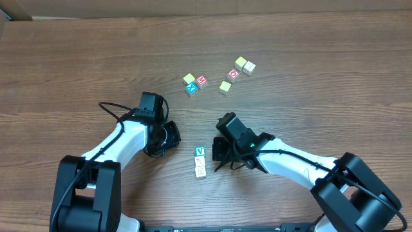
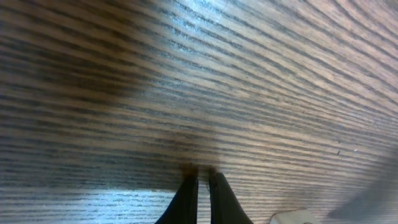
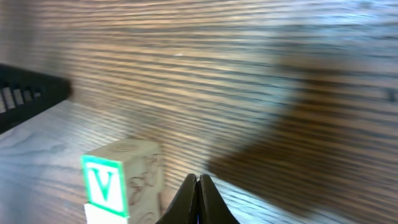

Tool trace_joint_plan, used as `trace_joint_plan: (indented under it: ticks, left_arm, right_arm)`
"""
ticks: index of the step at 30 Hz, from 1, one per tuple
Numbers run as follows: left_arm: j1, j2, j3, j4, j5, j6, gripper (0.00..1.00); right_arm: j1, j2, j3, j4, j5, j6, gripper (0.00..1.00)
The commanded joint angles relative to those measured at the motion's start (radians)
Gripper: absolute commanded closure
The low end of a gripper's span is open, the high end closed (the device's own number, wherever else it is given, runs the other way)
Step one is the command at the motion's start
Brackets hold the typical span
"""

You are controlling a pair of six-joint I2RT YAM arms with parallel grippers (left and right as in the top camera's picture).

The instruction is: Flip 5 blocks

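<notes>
Clearly seen: green V block [image 1: 199,151] heads a row of three blocks [image 1: 200,171] on the table [image 1: 77,64]; right wrist view cuts off the one beneath it.
Other blocks [image 1: 224,86]: seven, scattered well beyond the V block; letters mostly unreadable.
Left gripper [image 2: 202,178]: left of the V block, fingers together.
Right gripper [image 3: 198,182]: just right of the V block, fingers together, apart from it.

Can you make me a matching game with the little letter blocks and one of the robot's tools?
Things:
1 V block
2 M block
3 blue block
4 left tool

Clues:
A red face
B shut, holding nothing
C green letter and border
D right beside the M block, on the side nearer the robot

Pairs: 1-C, 2-A, 3-D, 4-B
</notes>
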Motion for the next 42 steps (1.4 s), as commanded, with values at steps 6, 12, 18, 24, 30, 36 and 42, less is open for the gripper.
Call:
trace_joint_plan:
  ticks: [6, 12, 18, 24, 30, 36, 42]
  left_arm:
    - [-0.002, 0.054, -0.055, -0.029, -0.026, -0.014, 0.96]
    - [-0.002, 0.054, -0.055, -0.031, -0.026, -0.014, 0.96]
    - [-0.002, 0.054, -0.055, -0.031, -0.026, -0.014, 0.96]
    - [-0.002, 0.054, -0.055, -0.034, -0.026, -0.014, 0.96]
    - [-0.002, 0.054, -0.055, -0.034, -0.026, -0.014, 0.96]
    - [-0.002, 0.054, -0.055, -0.034, -0.026, -0.014, 0.96]
    - [-0.002, 0.054, -0.055, -0.034, -0.026, -0.014, 0.96]
  right_arm:
    - [0.056, 0.006, -0.006, 0.04, -0.004, -0.014, 0.96]
    - [0.056, 0.006, -0.006, 0.056, -0.001, -0.007, 0.96]
    - [0.056, 0.006, -0.006, 0.083, 0.0, 0.011, 0.96]
    - [0.056, 0.006, -0.006, 0.089, -0.002, 0.015, 0.96]
    - [0.058, 0.006, -0.006, 0.092, -0.002, 0.015, 0.96]
    - [0.058, 0.006, -0.006, 0.092, -0.002, 0.015, 0.96]
    - [0.058, 0.006, -0.006, 0.094, -0.005, 0.015, 0.96]
